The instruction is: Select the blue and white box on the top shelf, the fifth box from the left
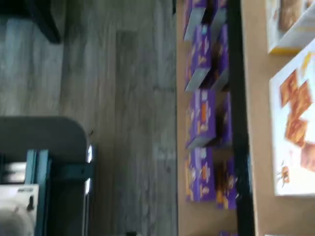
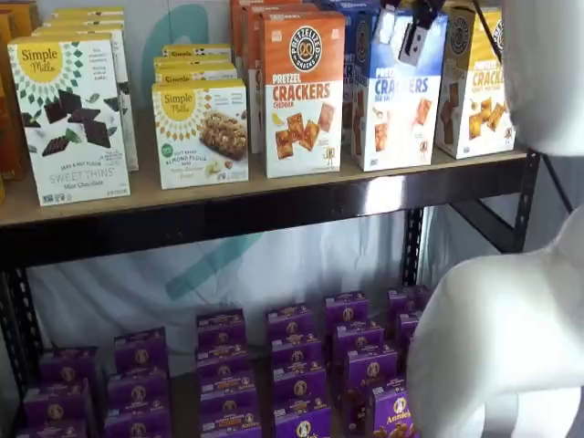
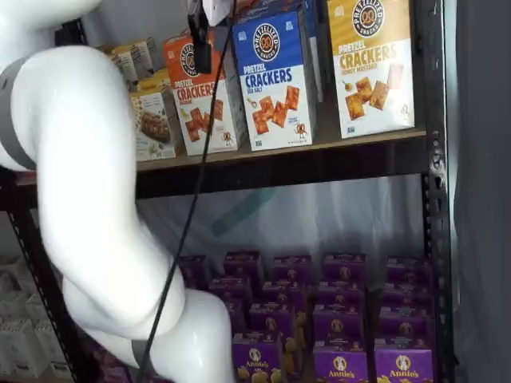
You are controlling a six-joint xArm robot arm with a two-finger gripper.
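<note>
The tall blue and white cardboard "Pretzel Crackers" box (image 2: 394, 96) is shown upright on the long light-tan wooden top shelf with its glossy black front rail (image 2: 182, 203), at about 1 o'clock in a shelf view, between an orange-and-white Cheddar box (image 2: 303, 91) and a yellow-and-white box (image 2: 474, 87), label outward so it can be identified. The white-bodied gripper with black fingers (image 2: 409, 32) is held before the box's upper part, apparently for an approach; its fingers are spread wide, nothing being grasped. Small purple boxes (image 2: 292, 365) are stocked below.
</note>
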